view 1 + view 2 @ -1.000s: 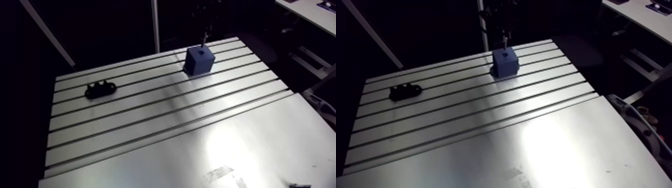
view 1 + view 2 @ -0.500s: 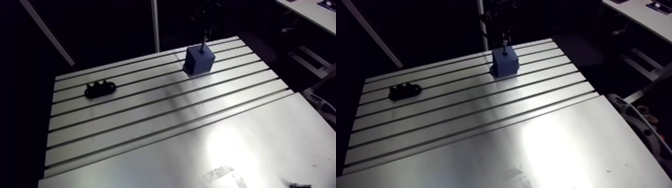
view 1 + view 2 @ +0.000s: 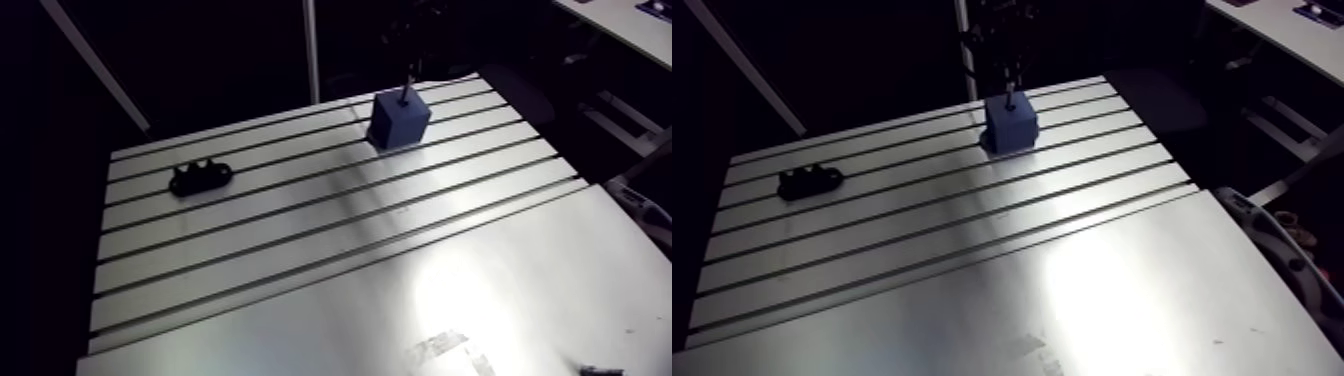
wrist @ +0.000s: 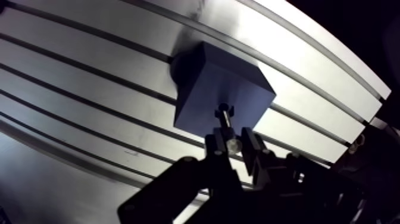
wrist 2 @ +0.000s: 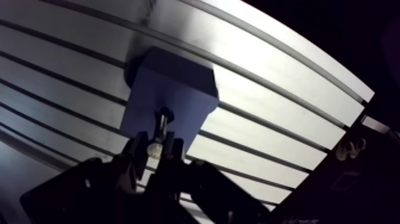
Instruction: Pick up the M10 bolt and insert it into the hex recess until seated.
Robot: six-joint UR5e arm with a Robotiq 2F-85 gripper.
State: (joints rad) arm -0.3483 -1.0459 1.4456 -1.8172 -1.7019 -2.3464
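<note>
A blue block [image 3: 399,119] stands on the slotted table [image 3: 300,230] near its far edge. In the wrist view my gripper [image 4: 233,142] hangs right above the block [image 4: 220,92], shut on the head of the M10 bolt [image 4: 225,120]. The bolt's shank points down and its tip sits in the dark hex recess [image 4: 224,109] on the block's top face. In the arm view the bolt [image 3: 405,92] shows as a thin dark rod rising from the block top, and the gripper above it is lost in the dark.
A black fixture piece [image 3: 201,177] lies on the table toward the far left. The slots run across the table's far half, and a smooth plate [image 3: 480,300] covers the near half. A small dark item [image 3: 598,371] lies at the plate's near right edge.
The bolt has come down: earlier its tip hung just above the block, now it reaches into the recess. The block and the black fixture have not moved.
</note>
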